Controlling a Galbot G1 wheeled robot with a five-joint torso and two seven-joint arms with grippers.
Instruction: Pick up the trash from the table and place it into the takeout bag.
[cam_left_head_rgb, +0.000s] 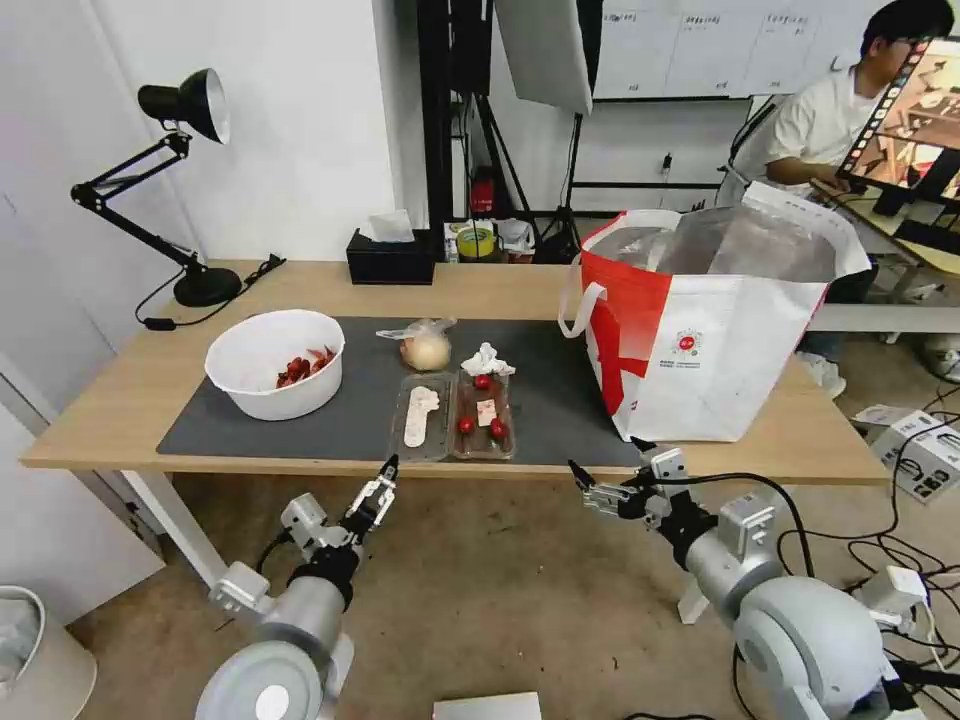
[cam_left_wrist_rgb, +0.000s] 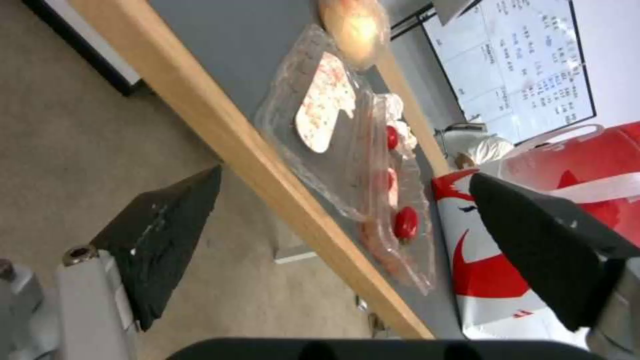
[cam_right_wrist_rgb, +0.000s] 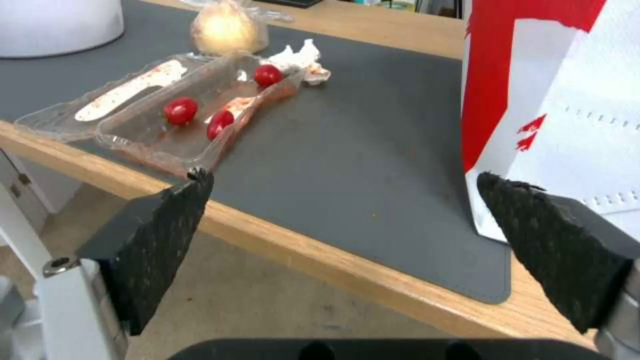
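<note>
Both grippers are held just in front of the table's (cam_left_head_rgb: 120, 410) front edge, jaws released: left gripper (cam_left_head_rgb: 375, 492) near the clear tray (cam_left_head_rgb: 455, 415), right gripper (cam_left_head_rgb: 600, 490) near the takeout bag (cam_left_head_rgb: 720, 350). Bowl (cam_left_head_rgb: 275, 365), tissue (cam_left_head_rgb: 487, 360) & bagged lump (cam_left_head_rgb: 425, 345) are seen on the grey mat (cam_left_head_rgb: 350, 410), w/ bag at right.

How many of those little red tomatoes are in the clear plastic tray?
3 in the clear plastic tray, right half: one at the far end, one at the left wall, one nearest the table edge.
</note>
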